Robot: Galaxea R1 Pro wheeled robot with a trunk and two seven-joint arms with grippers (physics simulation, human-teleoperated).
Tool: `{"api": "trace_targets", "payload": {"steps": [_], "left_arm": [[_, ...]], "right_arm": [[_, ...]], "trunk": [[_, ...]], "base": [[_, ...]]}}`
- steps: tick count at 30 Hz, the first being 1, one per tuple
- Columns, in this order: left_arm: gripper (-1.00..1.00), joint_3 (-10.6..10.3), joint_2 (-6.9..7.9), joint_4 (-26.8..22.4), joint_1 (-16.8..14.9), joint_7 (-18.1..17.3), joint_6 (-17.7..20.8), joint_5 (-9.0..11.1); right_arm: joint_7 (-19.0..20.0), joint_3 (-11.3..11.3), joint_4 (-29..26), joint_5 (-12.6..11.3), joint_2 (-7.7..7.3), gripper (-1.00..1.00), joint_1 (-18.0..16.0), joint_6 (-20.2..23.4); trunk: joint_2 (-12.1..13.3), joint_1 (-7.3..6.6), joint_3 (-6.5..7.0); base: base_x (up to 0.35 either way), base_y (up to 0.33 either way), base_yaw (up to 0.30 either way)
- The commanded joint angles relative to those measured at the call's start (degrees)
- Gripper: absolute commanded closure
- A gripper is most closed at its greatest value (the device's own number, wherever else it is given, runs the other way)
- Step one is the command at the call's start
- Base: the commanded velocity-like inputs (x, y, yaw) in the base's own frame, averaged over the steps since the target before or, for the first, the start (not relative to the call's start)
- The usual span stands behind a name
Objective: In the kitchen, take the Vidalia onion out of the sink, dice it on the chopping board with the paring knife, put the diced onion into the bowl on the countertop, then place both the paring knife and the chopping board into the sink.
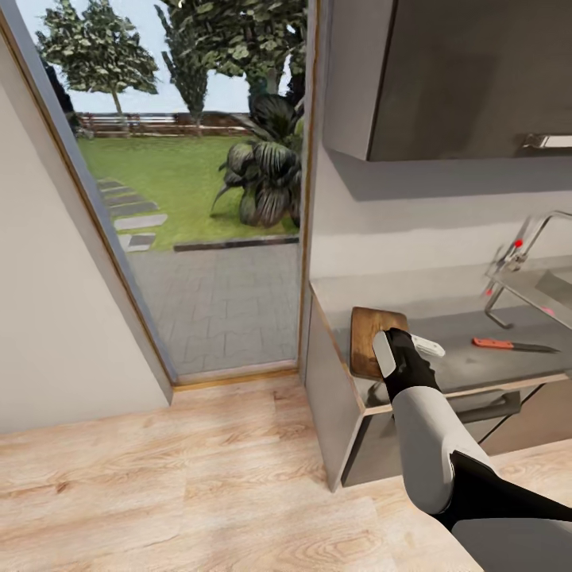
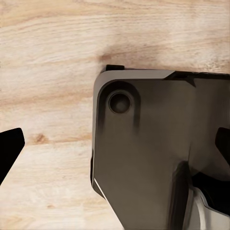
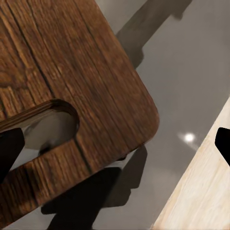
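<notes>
Head view: right gripper (image 1: pixel 413 343) hovers over chopping board (image 1: pixel 372 340) at the countertop (image 1: pixel 477 359) end, likely for a pickup; paring knife (image 1: pixel 512 345) lies beside the sink (image 1: pixel 556 286) | Left wrist: pale plank floor (image 2: pixel 48 72), finger spread unclear | Right wrist: grained dark board (image 3: pixel 72 86), slotted handle, fingertips (image 3: pixel 9 151) wide, empty.
</notes>
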Motion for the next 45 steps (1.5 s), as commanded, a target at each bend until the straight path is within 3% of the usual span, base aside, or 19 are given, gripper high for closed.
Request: {"api": "trace_targets", "payload": {"steps": [1, 45], "left_arm": [[-1.00, 0.09, -0.01, -0.01, -0.02, 0.00, -0.14, 0.10], [-1.00, 0.01, -0.01, -0.01, -0.02, 0.00, -0.14, 0.09]], "right_arm": [[-0.22, -0.12, -0.09, -0.19, 0.05, -1.00, -0.05, 0.23], [-0.13, -0.12, 1.04, -0.19, 0.05, -1.00, -0.07, 0.20]], "trunk": [[-0.11, 0.03, -0.19], [-0.11, 0.03, -3.76]], "base": [[0.025, 0.024, 0.000], [0.009, 0.006, 0.000]]}}
